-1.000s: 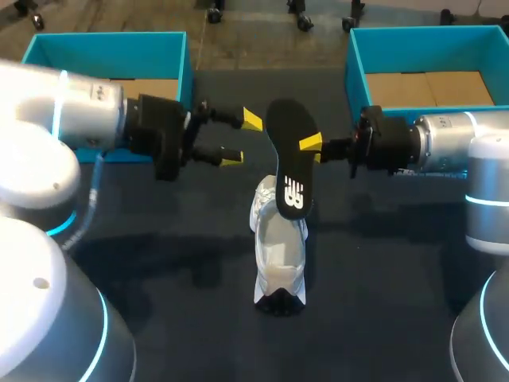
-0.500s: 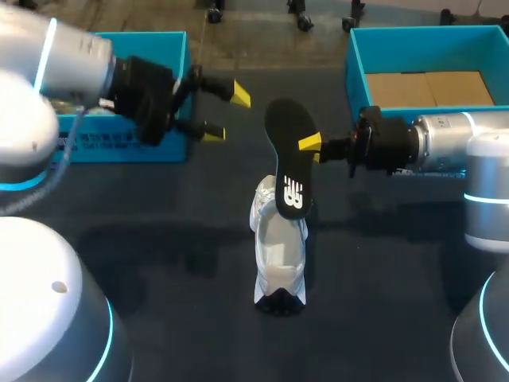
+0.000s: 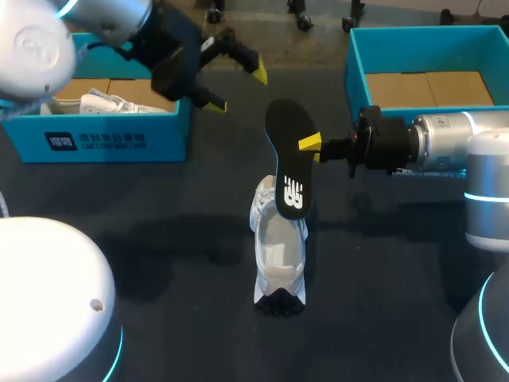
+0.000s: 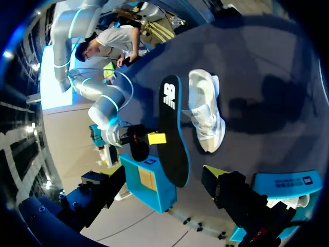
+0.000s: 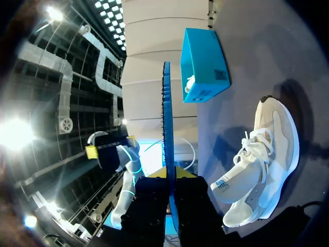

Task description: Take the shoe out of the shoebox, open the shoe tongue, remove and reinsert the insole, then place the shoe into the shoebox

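Pinching insole [image 3: 288, 159] in right gripper [image 3: 310, 147], over white shoe [image 3: 278, 255]. Holding left gripper [image 3: 237, 87] spread, empty, at eleven o'clock by shoebox [image 3: 111, 140]; second shoebox [image 3: 429, 33] at two o'clock.

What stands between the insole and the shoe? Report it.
Nothing visible does. The right gripper holds the insole with its lower end directly over the shoe. The left gripper, open, is off by the left shoebox, clear of that path.
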{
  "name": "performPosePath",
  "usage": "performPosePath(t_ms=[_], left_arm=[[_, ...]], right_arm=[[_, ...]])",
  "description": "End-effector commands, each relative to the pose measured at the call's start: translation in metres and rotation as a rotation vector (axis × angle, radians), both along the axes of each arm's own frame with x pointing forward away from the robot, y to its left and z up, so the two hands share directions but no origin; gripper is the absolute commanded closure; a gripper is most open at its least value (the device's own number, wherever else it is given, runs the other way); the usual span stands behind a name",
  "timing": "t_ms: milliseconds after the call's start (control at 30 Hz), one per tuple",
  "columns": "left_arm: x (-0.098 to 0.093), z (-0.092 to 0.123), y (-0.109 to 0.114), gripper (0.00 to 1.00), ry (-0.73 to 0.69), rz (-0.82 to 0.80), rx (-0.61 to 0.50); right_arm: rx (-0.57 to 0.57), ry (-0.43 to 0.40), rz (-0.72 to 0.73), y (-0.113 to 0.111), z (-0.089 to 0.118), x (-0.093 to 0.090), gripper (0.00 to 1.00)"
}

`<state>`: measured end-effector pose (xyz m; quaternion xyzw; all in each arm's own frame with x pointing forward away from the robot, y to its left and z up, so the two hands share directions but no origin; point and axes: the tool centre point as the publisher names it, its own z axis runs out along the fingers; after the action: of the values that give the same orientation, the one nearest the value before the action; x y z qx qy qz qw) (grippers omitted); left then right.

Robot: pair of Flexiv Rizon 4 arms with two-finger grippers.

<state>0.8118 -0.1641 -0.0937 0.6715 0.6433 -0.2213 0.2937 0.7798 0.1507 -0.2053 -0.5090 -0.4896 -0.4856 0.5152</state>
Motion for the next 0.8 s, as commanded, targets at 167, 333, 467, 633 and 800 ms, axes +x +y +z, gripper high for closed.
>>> performPosePath(t_ms=[167, 333, 467, 633, 800], left_arm=[[0.036, 0.018, -0.035, 0.0, 0.21, -0.082, 0.413], [0.031, 0.015, -0.053, 0.0, 0.204, -0.092, 0.583], [0.028, 0.012, -0.062, 0.0, 0.209, -0.073, 0.671], [0.029, 0.01, -0.07, 0.0, 0.209, -0.049, 0.752], [0.032, 0.012, -0.078, 0.0, 0.186, -0.028, 0.804]], right_arm=[[0.001, -0.001, -0.001, 0.001, -0.001, 0.0, 1.0], [0.001, -0.001, -0.001, 0.001, -0.001, 0.0, 1.0], [0.001, -0.001, -0.001, 0.001, -0.001, 0.0, 1.0], [0.001, -0.001, -0.001, 0.001, -0.001, 0.0, 1.0], [0.001, -0.001, -0.001, 0.001, -0.001, 0.0, 1.0]])
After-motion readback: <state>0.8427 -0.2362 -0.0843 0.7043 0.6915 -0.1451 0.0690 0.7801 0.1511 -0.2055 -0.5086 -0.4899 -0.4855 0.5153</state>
